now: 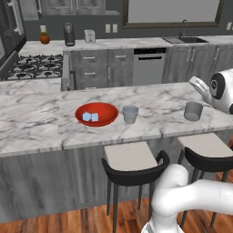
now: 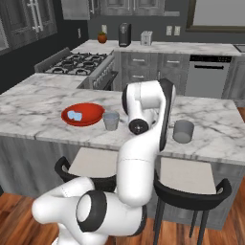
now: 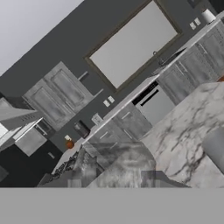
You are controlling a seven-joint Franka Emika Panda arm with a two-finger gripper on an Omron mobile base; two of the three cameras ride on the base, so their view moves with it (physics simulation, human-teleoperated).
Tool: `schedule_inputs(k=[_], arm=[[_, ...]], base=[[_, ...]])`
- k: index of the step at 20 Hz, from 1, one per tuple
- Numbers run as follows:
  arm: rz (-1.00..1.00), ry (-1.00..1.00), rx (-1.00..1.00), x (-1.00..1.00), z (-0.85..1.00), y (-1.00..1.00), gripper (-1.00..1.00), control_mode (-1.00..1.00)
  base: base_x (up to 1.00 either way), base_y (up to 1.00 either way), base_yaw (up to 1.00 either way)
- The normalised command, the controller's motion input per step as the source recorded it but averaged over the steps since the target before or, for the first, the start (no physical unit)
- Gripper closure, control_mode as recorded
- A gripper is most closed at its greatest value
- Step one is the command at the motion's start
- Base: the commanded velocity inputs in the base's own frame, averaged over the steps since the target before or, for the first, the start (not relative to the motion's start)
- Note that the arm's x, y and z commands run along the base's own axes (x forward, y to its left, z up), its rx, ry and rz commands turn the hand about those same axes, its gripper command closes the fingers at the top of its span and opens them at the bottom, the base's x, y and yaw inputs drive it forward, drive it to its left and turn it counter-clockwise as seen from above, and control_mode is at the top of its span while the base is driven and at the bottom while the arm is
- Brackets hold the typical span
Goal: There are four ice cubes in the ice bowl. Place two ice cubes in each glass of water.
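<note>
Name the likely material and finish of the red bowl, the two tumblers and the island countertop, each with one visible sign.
Red bowl: probably glazed ceramic or plastic; its rim shines. Tumblers: seemingly frosted glass or plastic; grey, slightly see-through, matte. Countertop: looks like polished marble or an imitation; white with grey veins.

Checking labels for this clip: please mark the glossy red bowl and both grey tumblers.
Glossy red bowl (image 1: 108,113): left base view, right rim.
Grey tumbler by the bowl (image 1: 130,114): left base view, side wall.
Far grey tumbler (image 1: 193,111): left base view, side wall.
</note>
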Motion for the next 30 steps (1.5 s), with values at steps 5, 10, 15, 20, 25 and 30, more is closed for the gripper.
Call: schedule_inputs(k=[5,10,15,20,25,30], arm=[[0.00,0.29,0.00,0.00,0.25,-0.71,1.00,-1.00],[0.00,0.37,0.00,0.00,0.16,-0.71,1.00,-1.00],[0.00,0.41,-0.03,0.12,0.07,-0.76,1.00,-1.00],[0.00,0.43,-0.01,0.25,0.17,-0.76,1.00,-1.00],[-0.07,0.35,-0.02,0.25,0.38,-0.51,1.00,-1.00],[-0.10,0.32,-0.08,0.18,0.54,-0.35,1.00,-1.00]], base=[[0.00,0.00,0.00],[0.00,0.00,0.00],[0.00,0.00,0.00],[0.00,0.00,0.00],[0.00,0.00,0.00],[0.00,0.00,0.00]])
